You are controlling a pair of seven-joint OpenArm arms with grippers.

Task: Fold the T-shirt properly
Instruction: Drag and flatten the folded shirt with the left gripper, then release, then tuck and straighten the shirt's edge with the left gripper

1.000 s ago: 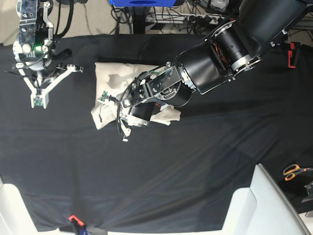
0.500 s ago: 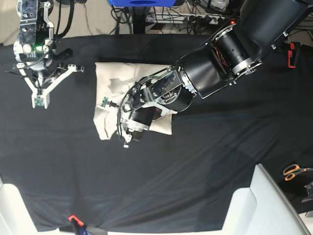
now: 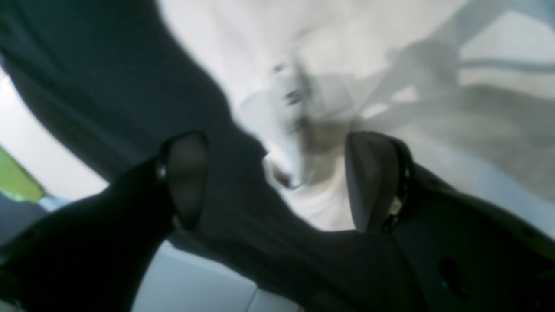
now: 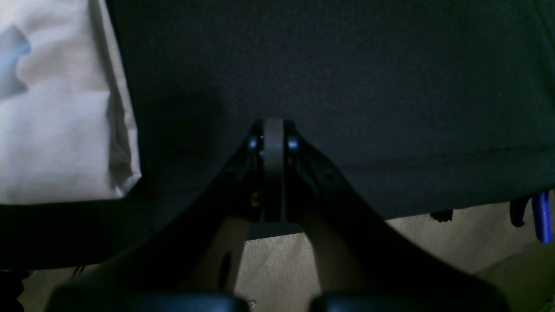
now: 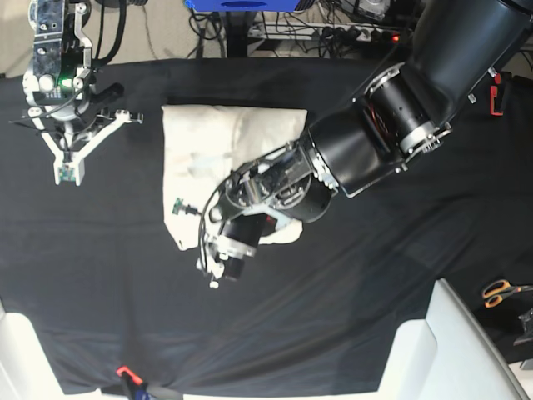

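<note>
While no brand, label or readable writing shows on anything in these views, the layout is plain enough. At the far left of the base view the right gripper [image 5: 67, 171] hangs over the black table cloth [image 5: 350, 300], its two pads pressed flat together with nothing between them, as the right wrist view confirms. Just beside it, toward the middle, lies the T-shirt [image 5: 208, 142], a cream rectangle folded flat on the cloth near the far edge, wrinkled and without print; it appears in the right wrist view as a pale block [image 4: 56, 125] with a neat folded edge, apart from that gripper. Over the shirt's near corner the left gripper [image 5: 196, 233] hovers with its jaws spread wide, and the blurred left wrist view shows both dark pads [image 3: 373, 182] standing apart with only cloth and shirt fabric [image 3: 347, 65] behind them, nothing gripped. At the far right edge, orange-handled scissors [image 5: 500, 292] lie off the cloth.
</note>
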